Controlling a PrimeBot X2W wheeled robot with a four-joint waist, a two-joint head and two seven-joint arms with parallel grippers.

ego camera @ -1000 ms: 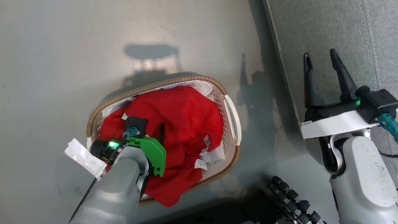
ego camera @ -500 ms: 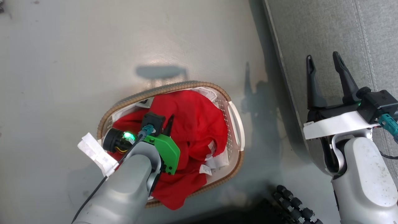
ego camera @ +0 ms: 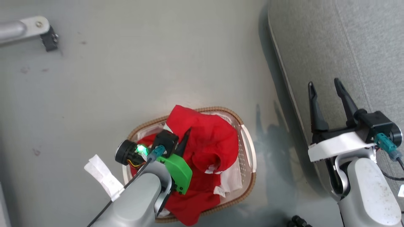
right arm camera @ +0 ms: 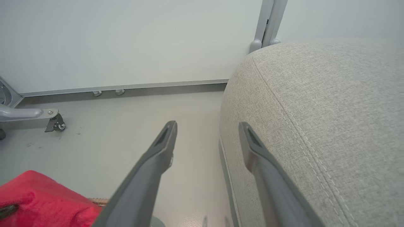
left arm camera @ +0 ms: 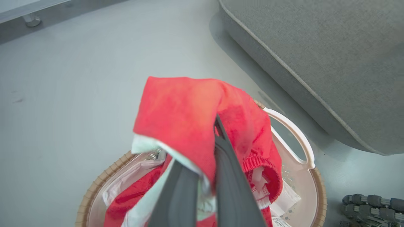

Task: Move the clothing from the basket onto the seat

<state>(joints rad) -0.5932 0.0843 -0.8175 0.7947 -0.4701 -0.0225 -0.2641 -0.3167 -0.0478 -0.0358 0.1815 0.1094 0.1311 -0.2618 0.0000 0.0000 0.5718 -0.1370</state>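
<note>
Grey floor [ego camera: 157,63] surrounds the basket [ego camera: 248,151]; my left gripper [left arm camera: 215,126] clamps red clothing [left arm camera: 183,110] above its rim, my right gripper [ego camera: 324,83] hangs spread by the seat [ego camera: 315,37].

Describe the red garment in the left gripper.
The garment is bright red, soft, knit-looking cloth with white trim along one edge and a gathered red cuff. The shut left gripper pinches a fold, which drapes over the fingers above the basket; its lower part hangs onto the other clothing inside.
</note>
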